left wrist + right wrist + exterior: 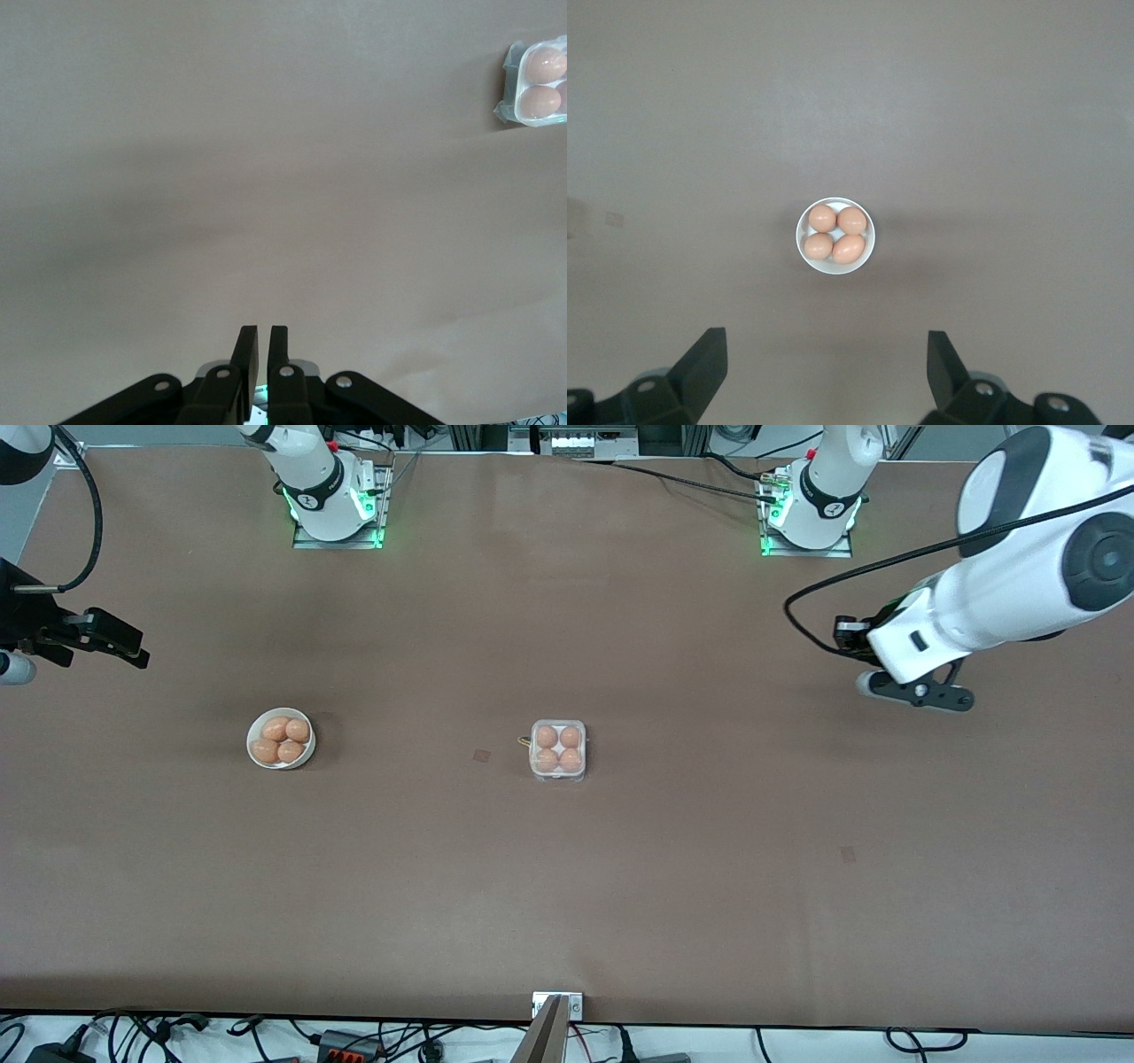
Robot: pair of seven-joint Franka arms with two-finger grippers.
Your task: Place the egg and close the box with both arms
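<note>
The clear box [557, 751] sits at the table's middle, its lid down over several orange-brown eggs [547, 737] that fill every cell; I cannot tell the task's egg from the others. My left gripper [921, 693] hangs over bare table toward the left arm's end, well away from the box. In the left wrist view its fingers [260, 332] stand a sliver apart with nothing between them, and the box [536, 84] shows at the frame's edge. My right gripper [124, 646] hovers at the right arm's end, open and empty [827, 341].
A round white bowl [251, 737] with several more eggs [288, 731] stands toward the right arm's end, level with the box. The right wrist view shows the bowl [803, 241] below that gripper. Brown table surface lies all around.
</note>
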